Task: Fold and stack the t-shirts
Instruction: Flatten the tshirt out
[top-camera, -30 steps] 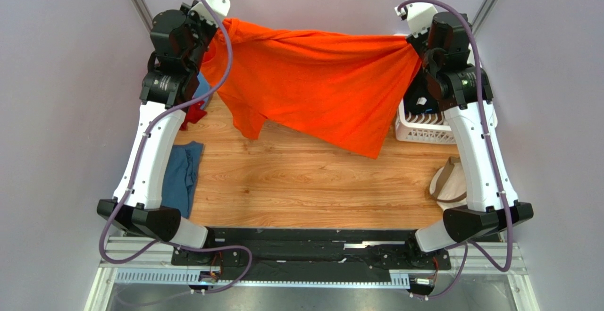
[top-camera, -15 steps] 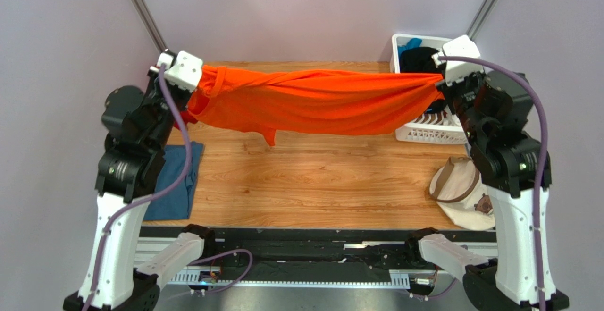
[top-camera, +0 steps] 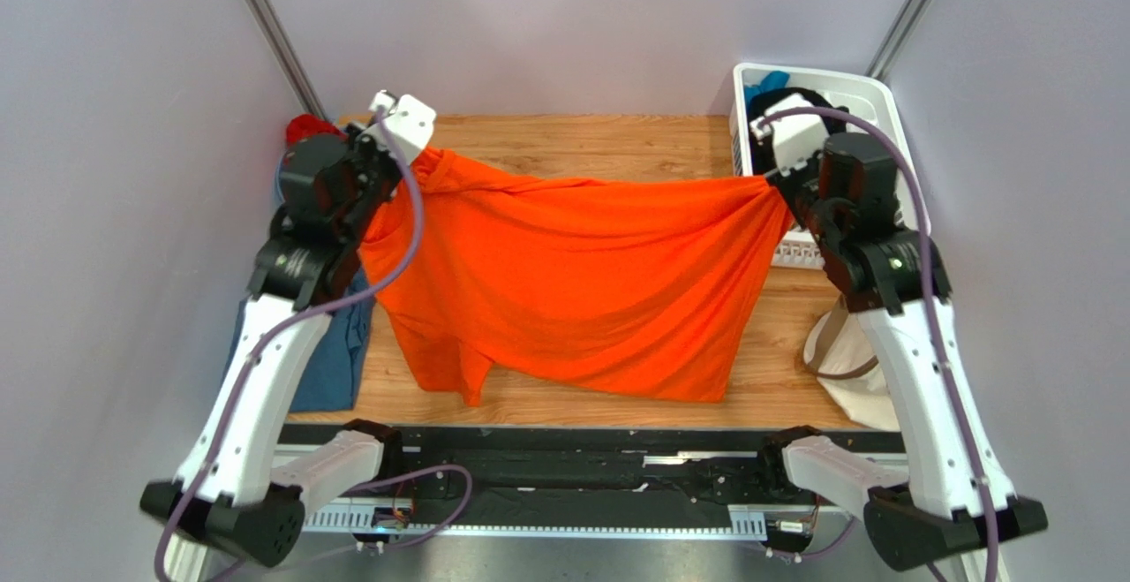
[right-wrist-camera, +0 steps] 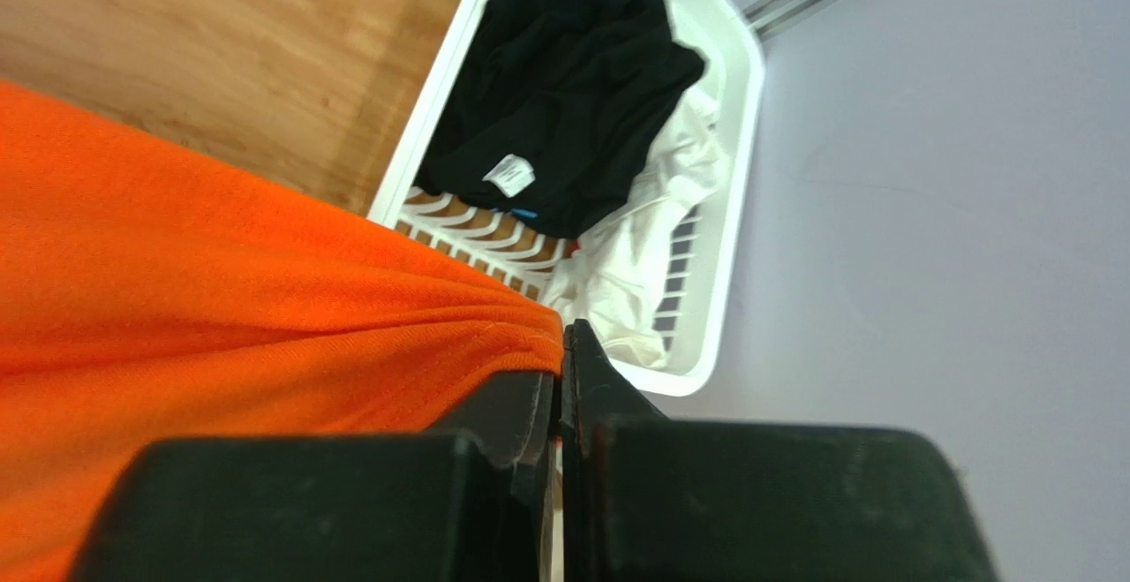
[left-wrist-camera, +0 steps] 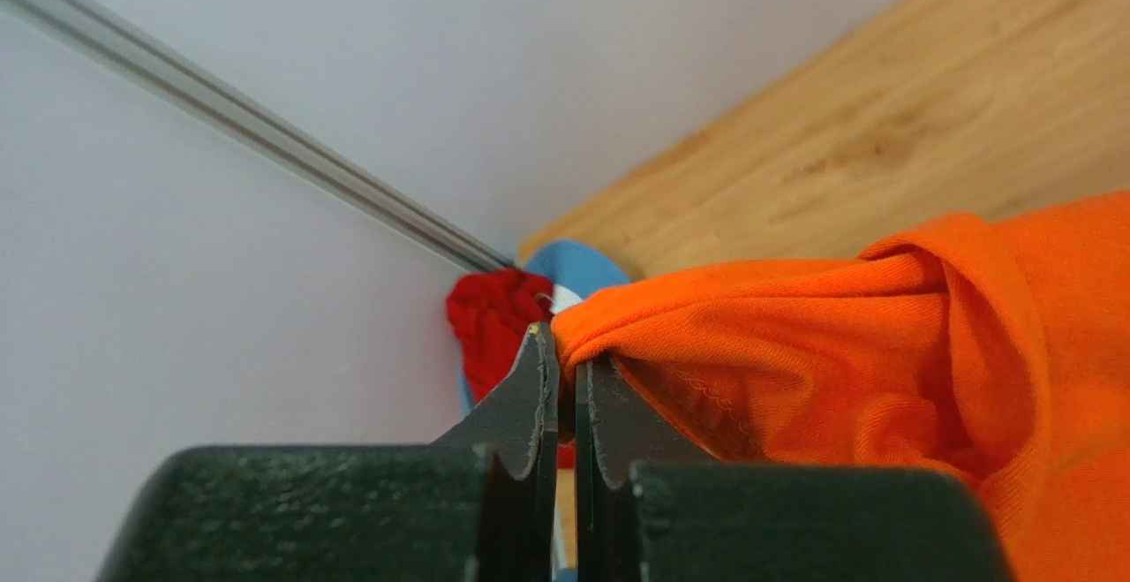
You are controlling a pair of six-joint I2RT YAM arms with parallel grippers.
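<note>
- The orange shirt (top-camera: 584, 284) hangs spread between the two arms. Its top edge is pulled nearly taut, and the rest drapes over the middle of the table (top-camera: 597, 145). Whether the hem touches the wood I cannot tell.
- The left gripper (left-wrist-camera: 564, 364) is clenched on a bunched corner of the shirt, toward the far-left of the table. Its jaws are almost together, with orange cloth pinched between them.
- The right gripper (right-wrist-camera: 557, 357) is clamped on the opposite corner (only a thin fold sits between the jaws), just beside the basket (right-wrist-camera: 736, 185).
- In the basket lies a black shirt (right-wrist-camera: 570, 92) with a small white tag, and white cloth (right-wrist-camera: 637, 264) is crumpled against it.
- A blue shirt (top-camera: 348, 344) lies at the table's left edge, partly under the left arm.
- A red cloth (left-wrist-camera: 494, 324) sits in the far-left corner, behind the left gripper.
- A bag (top-camera: 849, 370) rests at the right edge — half hidden by the right arm.
</note>
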